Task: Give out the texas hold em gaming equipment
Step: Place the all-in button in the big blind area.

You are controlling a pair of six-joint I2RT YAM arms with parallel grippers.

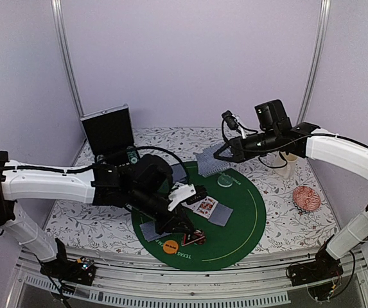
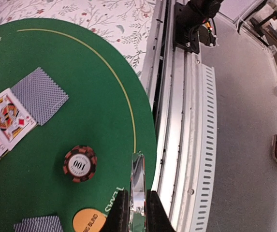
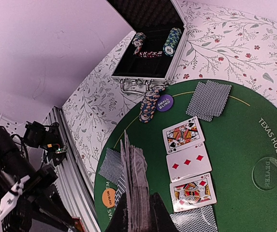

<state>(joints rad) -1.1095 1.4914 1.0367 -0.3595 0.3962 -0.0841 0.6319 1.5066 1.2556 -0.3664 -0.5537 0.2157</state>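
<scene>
My left gripper [image 2: 137,203] is shut on a playing card seen edge-on, low over the near edge of the green mat [image 2: 104,111]. Just left of it lie a red-and-black chip [image 2: 79,163] and the orange disc [image 2: 89,221]. My right gripper [image 3: 138,208] is shut on a deck of grey-backed cards [image 3: 137,174], held above the mat's far side [image 1: 210,162]. Three face-up cards [image 3: 188,161] lie in a row at the centre, with face-down cards [image 3: 208,99] around them. A clear disc [image 3: 267,173] rests by the mat's lettering.
An open metal case [image 3: 150,53] with chip rows stands at the back left, with a leaning chip stack [image 3: 150,105] and purple disc [image 3: 165,103] before it. A pink patterned dish [image 1: 307,197] sits right of the mat. The table's metal rail [image 2: 186,145] runs beside the left gripper.
</scene>
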